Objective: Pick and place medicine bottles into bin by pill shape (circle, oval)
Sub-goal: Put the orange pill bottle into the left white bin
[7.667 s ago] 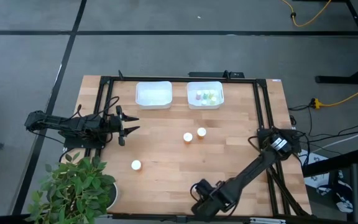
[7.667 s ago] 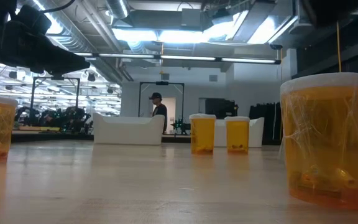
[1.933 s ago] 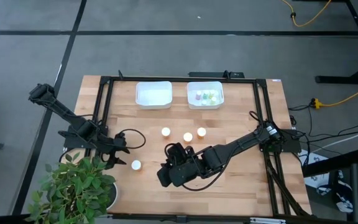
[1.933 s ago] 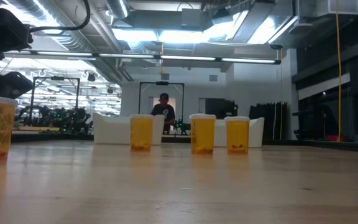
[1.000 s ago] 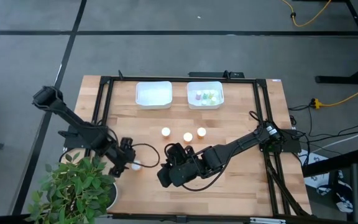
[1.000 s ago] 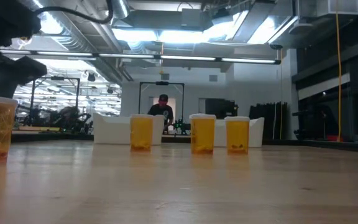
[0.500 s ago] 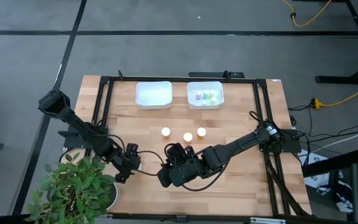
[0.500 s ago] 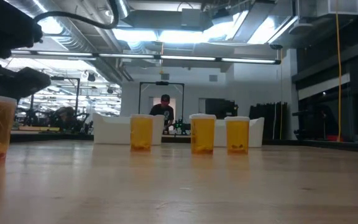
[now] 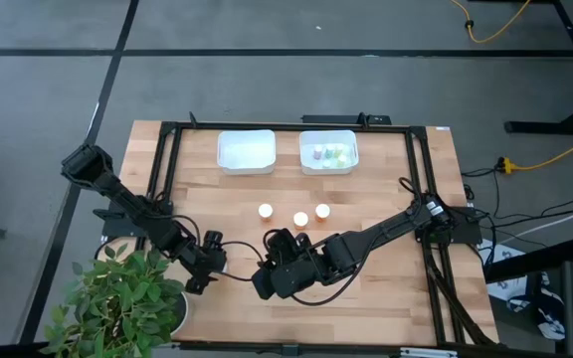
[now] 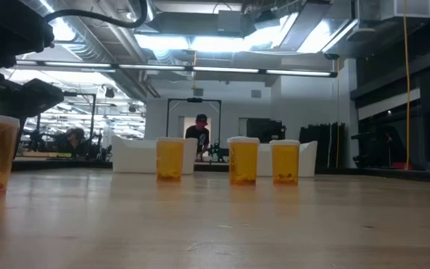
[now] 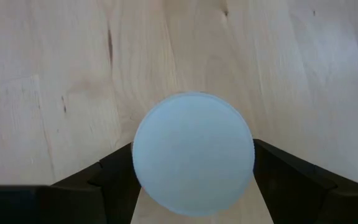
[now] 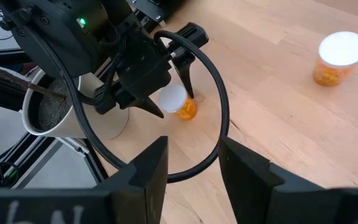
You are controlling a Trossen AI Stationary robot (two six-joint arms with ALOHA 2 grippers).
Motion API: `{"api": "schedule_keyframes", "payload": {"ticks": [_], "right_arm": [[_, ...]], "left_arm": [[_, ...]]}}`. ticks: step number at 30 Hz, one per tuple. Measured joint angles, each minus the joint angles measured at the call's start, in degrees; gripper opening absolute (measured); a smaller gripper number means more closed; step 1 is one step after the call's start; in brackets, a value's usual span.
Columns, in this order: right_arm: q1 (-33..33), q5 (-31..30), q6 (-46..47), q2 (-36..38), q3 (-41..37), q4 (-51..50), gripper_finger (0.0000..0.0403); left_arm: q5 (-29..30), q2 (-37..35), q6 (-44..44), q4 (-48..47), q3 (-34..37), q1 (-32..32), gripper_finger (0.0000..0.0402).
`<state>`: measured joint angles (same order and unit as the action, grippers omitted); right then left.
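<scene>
An orange medicine bottle with a white cap stands upright on the table near its left front. My left gripper hangs over it, open, pointing steeply down, with one finger on each side of the cap. In the high view that gripper covers the bottle. Three more bottles stand in a row at mid-table. My right gripper hovers just to the right of the left one, well above the table. Its fingers stand a little apart with nothing between them.
Two white bins stand at the far edge: the left bin shows nothing inside, and the right bin holds several small bottles. A potted plant crowds the near left corner. A person stands far behind the table.
My left gripper has gone down and toward the table's near edge. Its open fingers have come around the single bottle, and it has then kept still. The bottle has not moved.
</scene>
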<state>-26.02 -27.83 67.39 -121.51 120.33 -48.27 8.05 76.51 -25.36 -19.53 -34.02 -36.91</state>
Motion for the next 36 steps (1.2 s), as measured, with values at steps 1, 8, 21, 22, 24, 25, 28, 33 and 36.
{"api": "schedule_keyframes", "payload": {"ticks": [1, 8, 21, 22, 24, 25, 28, 33, 36], "right_arm": [[0.00, 0.02, -0.02, 0.00, 0.00, 0.02, 0.0143], [0.00, 0.00, -0.06, 0.00, 0.00, 0.02, 0.0143], [0.00, 0.00, -0.11, 0.00, 0.00, 0.01, 0.0143], [0.00, 0.00, -0.11, 0.00, 0.00, 0.02, 0.0143], [0.00, 0.00, -0.13, 0.00, 0.00, 0.02, 0.0143], [0.01, 0.00, -0.13, 0.00, 0.00, 0.01, 0.0143], [0.01, -0.01, -0.13, 0.00, 0.00, 0.02, 0.0143], [0.00, -0.02, -0.15, 0.00, 0.00, 0.00, 0.0143], [0.00, -0.02, -0.16, 0.00, -0.01, 0.00, 0.0143]], "left_arm": [[0.00, 0.00, -0.01, -0.02, 0.00, 0.00, 0.0275], [-0.01, 0.00, -1.53, -0.13, 0.00, 0.00, 0.0275], [3.41, -0.02, -1.49, -0.10, 0.00, 0.02, 0.0275], [3.44, -0.02, -1.49, -0.10, 0.00, 0.02, 0.0275], [3.24, -0.02, -1.49, -0.11, 0.00, 0.02, 0.0275], [3.11, -0.02, -1.49, -0.11, 0.00, 0.02, 0.0275], [3.05, -0.02, -1.51, -0.11, 0.00, 0.02, 0.0275], [3.33, -0.02, -1.52, -0.09, 0.00, 0.02, 0.0275], [3.76, -0.02, -1.53, 0.05, 0.00, 0.02, 0.0275]]}}
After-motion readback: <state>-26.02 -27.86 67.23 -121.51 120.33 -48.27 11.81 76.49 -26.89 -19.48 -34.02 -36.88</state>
